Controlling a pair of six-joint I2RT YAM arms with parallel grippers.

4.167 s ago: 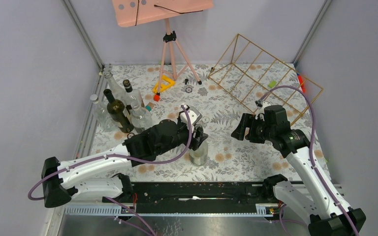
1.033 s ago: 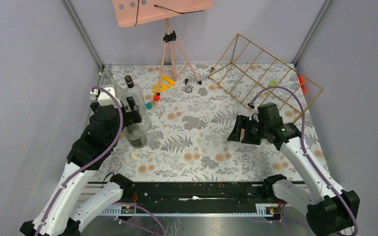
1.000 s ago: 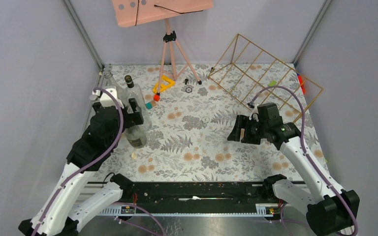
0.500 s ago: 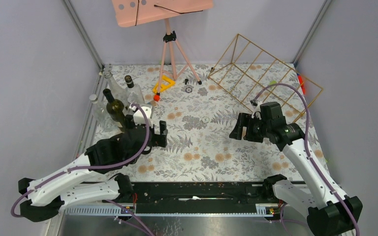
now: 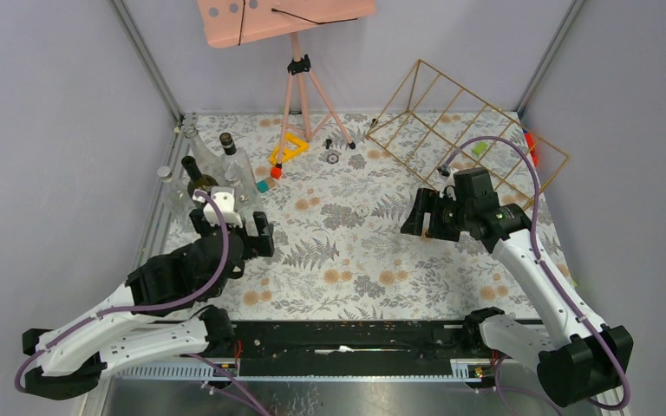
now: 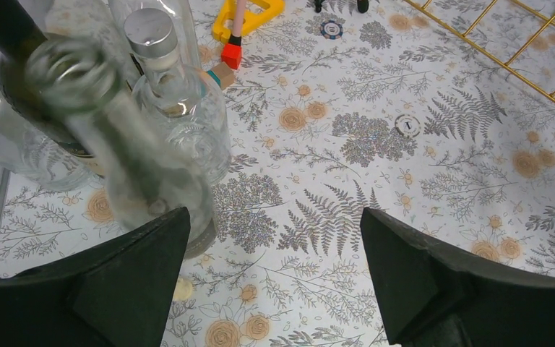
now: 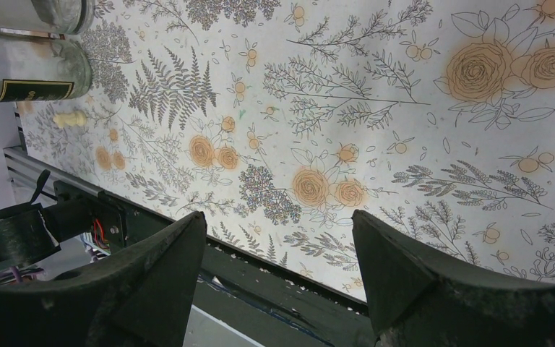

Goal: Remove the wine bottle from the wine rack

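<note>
The wine rack (image 5: pixel 473 130), a slanted gold wire frame, sits at the back right with no bottle showing in its cells. A clear wine bottle (image 6: pixel 148 181) stands upright among other bottles (image 5: pixel 198 184) at the left edge. My left gripper (image 5: pixel 230 227) is open just in front of that group. In the left wrist view the left gripper (image 6: pixel 273 217) has only the floral cloth between its fingers, and the clear bottle stands just beyond the left fingertip (image 6: pixel 152 246). My right gripper (image 5: pixel 414 217) hovers in front of the rack. In its wrist view the right gripper (image 7: pixel 278 215) is open and holds nothing.
A pink tripod stand (image 5: pixel 299 69) rises at the back centre, with a yellow triangle piece (image 5: pixel 288 147) by its feet. Small discs (image 5: pixel 362 211) lie on the cloth. A clear bottle with a dark label (image 7: pixel 36 87) and a cream piece (image 7: pixel 70 118) show in the right wrist view.
The left gripper has let go of the clear bottle, opened wide, and drawn back toward the near edge. The bottle now stands by itself. The right arm shifted slightly.
</note>
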